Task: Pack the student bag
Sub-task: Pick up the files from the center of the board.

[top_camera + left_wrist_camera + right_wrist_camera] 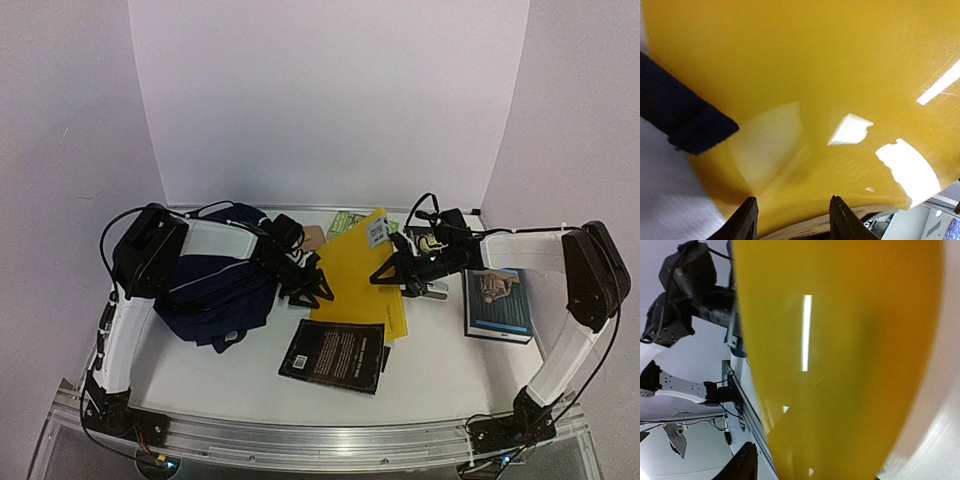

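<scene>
Nothing looks packed yet. The navy-blue fabric student bag point(215, 295) lies at the left, with the glossy yellow plastic folder point(360, 285) and the black paperback book point(335, 355) outside it. My left gripper point(308, 287) stands open at the folder's left edge. I cannot tell whether my right gripper point(393, 272) is pinching the folder.

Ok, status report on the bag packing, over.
Left gripper open at edge of yellow folder. Right gripper at opposite edge, grip unclear. Student bag to the left, folder not yet in. Black book lies nearer the bases.

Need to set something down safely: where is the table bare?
Bare table between the black book and the right-hand book; also the near strip in front of the student bag. Crowded around the yellow folder.
</scene>
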Available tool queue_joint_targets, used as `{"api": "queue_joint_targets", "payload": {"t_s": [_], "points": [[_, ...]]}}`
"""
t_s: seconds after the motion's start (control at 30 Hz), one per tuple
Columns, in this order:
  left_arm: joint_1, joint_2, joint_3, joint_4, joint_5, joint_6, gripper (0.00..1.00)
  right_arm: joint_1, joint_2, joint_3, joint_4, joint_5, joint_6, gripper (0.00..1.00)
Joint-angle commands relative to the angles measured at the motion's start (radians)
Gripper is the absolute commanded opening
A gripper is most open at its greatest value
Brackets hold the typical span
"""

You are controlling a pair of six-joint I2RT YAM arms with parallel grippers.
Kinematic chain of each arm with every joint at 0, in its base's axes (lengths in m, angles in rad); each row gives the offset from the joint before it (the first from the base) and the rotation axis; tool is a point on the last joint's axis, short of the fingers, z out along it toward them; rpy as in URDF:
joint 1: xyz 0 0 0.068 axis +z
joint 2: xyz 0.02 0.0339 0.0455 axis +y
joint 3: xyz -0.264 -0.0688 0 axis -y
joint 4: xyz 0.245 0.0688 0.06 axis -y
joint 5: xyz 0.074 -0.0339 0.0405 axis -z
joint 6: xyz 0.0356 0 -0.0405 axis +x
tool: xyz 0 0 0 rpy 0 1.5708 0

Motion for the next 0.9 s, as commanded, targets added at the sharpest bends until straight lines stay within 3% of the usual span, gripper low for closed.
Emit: {"api": "queue_joint_targets", "payload": {"t_s": [0.0, 0.13, 0.27, 0.53, 0.87], "points": [[-0.048, 0.071, -0.037, 0.030, -0.010, 0.017, 0.49, 0.062, 0.019, 0.058, 0.071, -0.150, 0.011, 0.49], [-0.048, 0.071, -0.030, 0.019, -0.013, 0.023, 0.49, 0.062, 0.021, 0.061, 0.072, -0.143, 0.012, 0.32], [-0.048, 0.051, -0.033, 0.011, -0.034, 0.028, 0.50, 0.061, -0.001, 0.066, 0.067, -0.077, 0.015, 0.23], [-0.006, -0.114, -0.071, -0.016, -0.132, 0.077, 0.64, -0.022, -0.053, 0.112, 0.040, 0.007, 0.003, 0.01], [0.096, -0.340, 0.083, -0.208, -0.189, 0.338, 0.75, -0.059, -0.101, 0.302, -0.329, 0.008, -0.354, 0.00]]}}
